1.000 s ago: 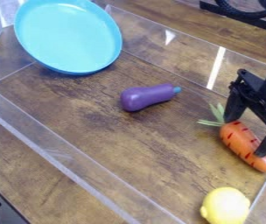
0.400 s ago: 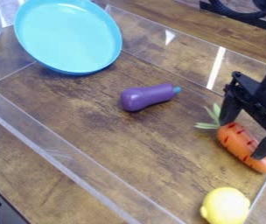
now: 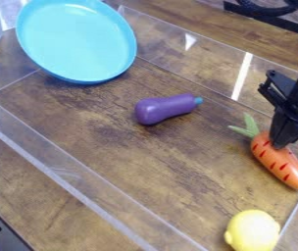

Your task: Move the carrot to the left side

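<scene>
While the lemon (image 3: 253, 231) sits nearest us at the bottom edge, well apart from everything we need, our attention goes just beyond it to the carrot (image 3: 278, 162), which lies flat on the wooden table (image 3: 99, 137) at the right side, its tip pointing down and right and its green top pointing up and left. Our gripper (image 3: 289, 139) comes down almost vertically onto the leafy end, its black fingers drawn together on the carrot just below the leaves, so we judge the grasp is being made and the carry has not begun. Next we need to lift cleanly, checking that the pinch near one end does not let the carrot swing or slip, then travel left across the table. Farther in, the purple eggplant (image 3: 165, 108) lies in the middle of that path, so we should pass above it. Beyond it, the blue plate (image 3: 74, 39) rests at the far left.
</scene>
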Controlling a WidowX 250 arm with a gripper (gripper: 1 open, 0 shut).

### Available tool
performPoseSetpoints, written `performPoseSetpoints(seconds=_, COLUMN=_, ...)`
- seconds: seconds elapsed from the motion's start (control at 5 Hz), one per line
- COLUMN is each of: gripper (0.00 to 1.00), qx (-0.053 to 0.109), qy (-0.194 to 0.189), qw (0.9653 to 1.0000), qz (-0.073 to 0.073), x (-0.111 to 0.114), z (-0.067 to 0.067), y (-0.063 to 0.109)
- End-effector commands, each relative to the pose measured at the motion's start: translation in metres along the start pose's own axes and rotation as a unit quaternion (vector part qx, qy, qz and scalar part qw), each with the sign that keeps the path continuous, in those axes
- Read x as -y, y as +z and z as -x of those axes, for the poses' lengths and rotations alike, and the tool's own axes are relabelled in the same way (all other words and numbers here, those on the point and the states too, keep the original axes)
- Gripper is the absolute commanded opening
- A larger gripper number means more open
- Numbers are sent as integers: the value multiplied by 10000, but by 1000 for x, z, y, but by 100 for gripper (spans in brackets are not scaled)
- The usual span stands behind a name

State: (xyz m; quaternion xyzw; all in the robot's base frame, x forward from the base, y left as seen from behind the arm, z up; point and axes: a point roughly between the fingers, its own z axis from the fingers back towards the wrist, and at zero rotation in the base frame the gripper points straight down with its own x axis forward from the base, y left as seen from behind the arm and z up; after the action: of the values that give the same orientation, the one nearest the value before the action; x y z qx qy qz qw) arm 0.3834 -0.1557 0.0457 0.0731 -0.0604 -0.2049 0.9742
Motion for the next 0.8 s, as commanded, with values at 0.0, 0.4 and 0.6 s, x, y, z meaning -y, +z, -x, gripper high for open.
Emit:
performPoseSetpoints(seconds=0.0, gripper=100, qx=-417, qy=49, qw=9991, qz=-24, x=-10, z=6, y=-40)
performPoseSetpoints(seconds=0.4, gripper=100, qx=-572, qy=282, qw=9980, qz=-57, x=-22, z=21, y=-66)
performPoseSetpoints(seconds=0.6, gripper=100, qx=-699, qy=538, qw=9961, qz=-83, x=-35, z=36, y=-59)
